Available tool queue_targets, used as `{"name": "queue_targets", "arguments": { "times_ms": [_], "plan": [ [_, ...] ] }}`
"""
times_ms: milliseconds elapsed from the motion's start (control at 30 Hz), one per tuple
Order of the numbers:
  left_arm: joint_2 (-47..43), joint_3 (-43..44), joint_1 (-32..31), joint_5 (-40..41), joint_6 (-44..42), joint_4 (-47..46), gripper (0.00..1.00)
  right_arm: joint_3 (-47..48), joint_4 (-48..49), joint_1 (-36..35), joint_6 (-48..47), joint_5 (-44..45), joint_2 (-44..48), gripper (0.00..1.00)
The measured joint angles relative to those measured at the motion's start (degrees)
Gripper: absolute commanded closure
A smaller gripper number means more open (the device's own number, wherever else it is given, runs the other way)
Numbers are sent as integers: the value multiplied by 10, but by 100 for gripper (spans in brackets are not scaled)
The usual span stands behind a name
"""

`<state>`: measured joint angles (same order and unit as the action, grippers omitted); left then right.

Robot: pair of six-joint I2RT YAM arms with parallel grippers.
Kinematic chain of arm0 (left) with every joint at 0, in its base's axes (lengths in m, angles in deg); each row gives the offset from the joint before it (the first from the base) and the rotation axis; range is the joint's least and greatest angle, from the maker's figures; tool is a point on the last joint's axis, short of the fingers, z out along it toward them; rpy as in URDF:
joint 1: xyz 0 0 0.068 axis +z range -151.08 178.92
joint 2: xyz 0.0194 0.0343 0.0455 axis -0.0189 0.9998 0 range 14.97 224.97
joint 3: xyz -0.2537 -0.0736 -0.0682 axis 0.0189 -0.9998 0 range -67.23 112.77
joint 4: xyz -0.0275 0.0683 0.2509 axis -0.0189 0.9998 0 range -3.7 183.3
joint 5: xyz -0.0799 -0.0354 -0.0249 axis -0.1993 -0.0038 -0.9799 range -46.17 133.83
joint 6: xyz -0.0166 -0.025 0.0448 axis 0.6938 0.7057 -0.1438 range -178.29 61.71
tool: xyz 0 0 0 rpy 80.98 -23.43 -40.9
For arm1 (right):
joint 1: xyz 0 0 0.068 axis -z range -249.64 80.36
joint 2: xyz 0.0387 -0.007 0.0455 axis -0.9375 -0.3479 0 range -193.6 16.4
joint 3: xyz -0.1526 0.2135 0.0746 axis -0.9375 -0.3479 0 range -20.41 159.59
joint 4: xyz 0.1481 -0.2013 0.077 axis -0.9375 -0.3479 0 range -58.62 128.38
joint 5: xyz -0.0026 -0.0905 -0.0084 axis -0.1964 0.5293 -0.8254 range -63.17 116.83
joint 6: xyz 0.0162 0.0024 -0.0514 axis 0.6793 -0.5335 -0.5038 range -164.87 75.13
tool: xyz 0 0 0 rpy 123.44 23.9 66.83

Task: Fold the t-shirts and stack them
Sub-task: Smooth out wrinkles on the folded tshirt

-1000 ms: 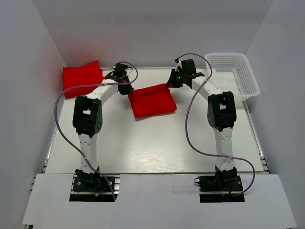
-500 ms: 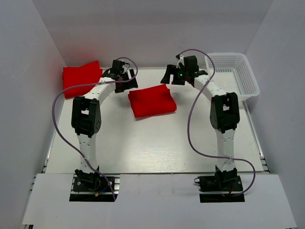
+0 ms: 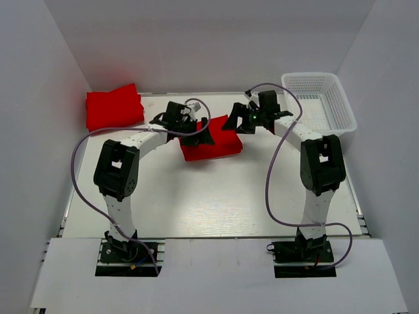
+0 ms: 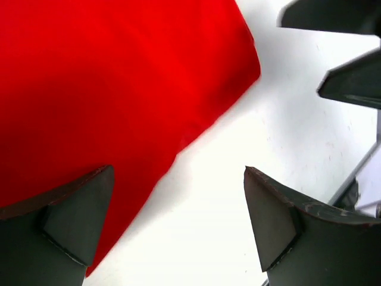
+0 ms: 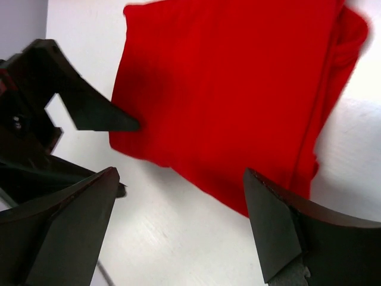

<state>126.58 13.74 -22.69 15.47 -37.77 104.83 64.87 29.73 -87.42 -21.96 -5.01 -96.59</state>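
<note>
Top external: my left hand and right hand flank the folded t-shirt on the bench, its long axis left to right, slightly tilted. Left wrist: fingers spread above its edge. Right wrist: spread likewise.

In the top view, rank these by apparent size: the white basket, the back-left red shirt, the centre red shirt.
1. white basket
2-3. back-left shirt and centre shirt: they look alike, and the centre one is partly hidden, so they are left unranked.
</note>
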Motion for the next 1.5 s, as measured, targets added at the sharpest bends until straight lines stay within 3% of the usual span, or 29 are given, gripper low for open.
{"name": "queue_targets", "arguments": {
  "times_ms": [300, 667, 833, 1000, 1300, 1500],
  "plan": [
    [-4, -111, -3, -30, -5, -50, 0, -43, 58, 0, 56, -64, -61, 10],
    [-16, -138, 4, -30, -1, -80, 0, -60, 91, 4, 82, -81, -94, 10],
    [-17, -103, 0, 1, -8, -22, 0, -45, 62, 1, 60, -59, -86, 10],
    [-28, -23, 3, 64, -10, 37, 0, -23, 16, 1, 20, -17, -34, 10],
    [-82, 106, 14, 250, 29, 157, 0, -33, -8, 2, -24, 93, 159, 10],
    [-52, 104, 26, 283, 59, 178, 0, -82, -36, 2, -39, 185, 212, 10]
  ]
}}
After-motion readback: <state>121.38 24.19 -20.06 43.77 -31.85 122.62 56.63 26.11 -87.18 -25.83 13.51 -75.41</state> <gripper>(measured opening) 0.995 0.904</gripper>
